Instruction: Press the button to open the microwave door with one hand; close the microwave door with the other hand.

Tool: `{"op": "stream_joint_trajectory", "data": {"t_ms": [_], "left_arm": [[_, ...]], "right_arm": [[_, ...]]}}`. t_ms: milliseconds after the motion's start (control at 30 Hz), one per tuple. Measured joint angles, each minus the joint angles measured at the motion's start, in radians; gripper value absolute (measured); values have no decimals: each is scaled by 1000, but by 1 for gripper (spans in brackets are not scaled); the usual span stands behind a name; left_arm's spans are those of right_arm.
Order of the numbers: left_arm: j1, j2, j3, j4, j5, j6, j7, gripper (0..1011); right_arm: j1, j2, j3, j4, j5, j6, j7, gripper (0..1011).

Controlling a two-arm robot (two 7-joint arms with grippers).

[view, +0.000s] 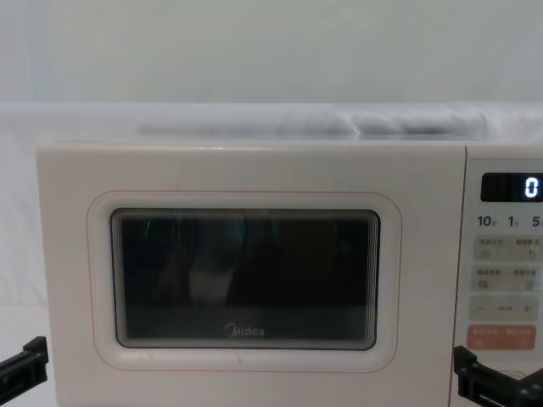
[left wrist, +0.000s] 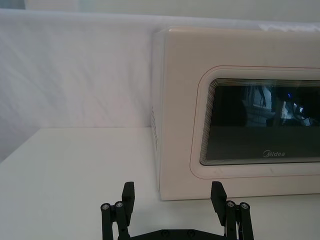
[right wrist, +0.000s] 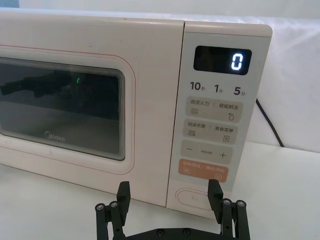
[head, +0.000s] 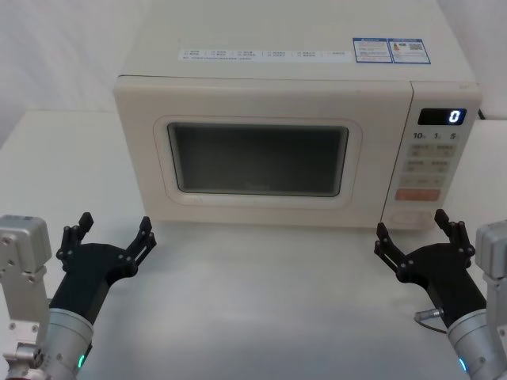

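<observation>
The cream microwave door (head: 257, 158) with its dark window is shut flush against the oven body; it also appears in the chest view (view: 246, 280) and both wrist views (left wrist: 240, 120) (right wrist: 75, 100). The wide cream button (head: 408, 215) (right wrist: 192, 196) sits at the bottom of the control panel, under the orange key (right wrist: 205, 170). My right gripper (head: 410, 226) (right wrist: 169, 192) hovers open just in front of the button, not touching it. My left gripper (head: 115, 226) (left wrist: 173, 192) is open and empty, low in front of the microwave's left front corner.
The microwave stands on a white table (head: 261, 301) with bare surface between the two arms. Its display (head: 447, 116) reads 0. A black power cord (right wrist: 267, 122) runs down behind the microwave's right side. A white backdrop closes off the rear.
</observation>
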Motion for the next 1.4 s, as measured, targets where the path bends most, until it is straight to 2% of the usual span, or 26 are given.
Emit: {"op": "stream_joint_trajectory", "data": {"t_ms": [1333, 1400], "left_arm": [[0, 0, 0, 0, 0, 0, 0, 1001], [0, 0, 0, 0, 0, 0, 0, 1001]], "right_arm": [[0, 0, 0, 0, 0, 0, 0, 1002], [0, 0, 0, 0, 0, 0, 0, 978]]}}
